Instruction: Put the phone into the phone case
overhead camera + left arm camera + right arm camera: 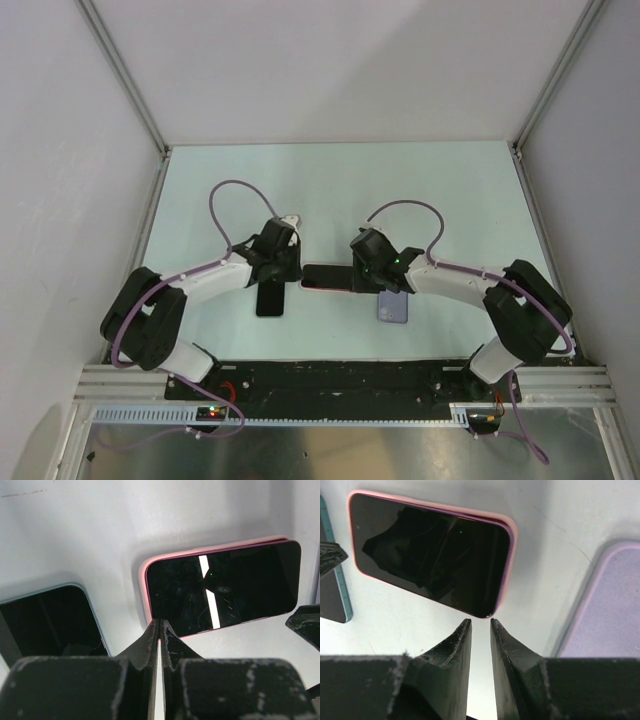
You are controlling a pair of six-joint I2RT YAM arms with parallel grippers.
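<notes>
Curving in from the near corners of the desk, the left arm and right arm bend at the elbow and aim their wrists at each other, heads tipped down over the middle. Between the 2 lies the phone, screen up, sitting inside the pink case, its long side running left to right.

The left pincer is pressed together, with only a hairline slit between its tips. Those tips sit at the near left corner of the pink case, pinching nothing. The right pincer stands slightly spread, a narrow gap with nothing in it, just short of the case's near right corner.

Only the overhead view shows the sweep of both arms. The left wrist view shows a teal-edged phone flat on the desk, near and left of the pink case. The right wrist view adds a lilac case to the right. Whether every edge of the phone is seated, neither close view settles.
</notes>
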